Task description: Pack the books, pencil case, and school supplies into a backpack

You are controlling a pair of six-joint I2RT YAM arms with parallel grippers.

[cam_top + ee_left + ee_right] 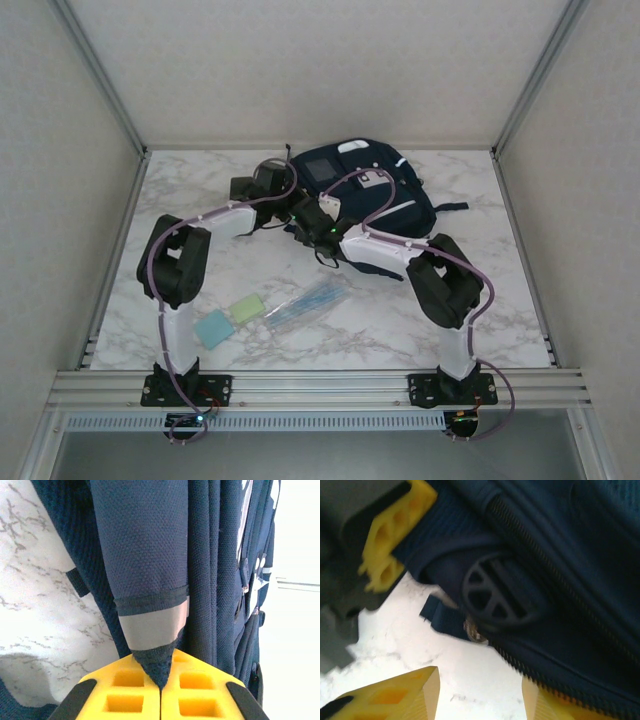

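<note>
Two arms meet at the near left edge of the navy backpack [375, 190], which lies at the far middle of the marble counter [500, 300]. We see the left gripper [161, 685] with jaws clenched on the bag's grey-banded fabric tab [152, 630]. The right gripper [479, 682] holds its jaws parted, one against the zip [570, 692]. Nearer the arm bases lie the pale blue pad [213, 328], the pale green pad [246, 307] and a clear pencil case [305, 300].

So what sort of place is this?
Probably a robot test cell: a left arm and right arm bolted to a metal rail, plain panel walls boxing in a marble-look table, and a backpack staged on it.
</note>
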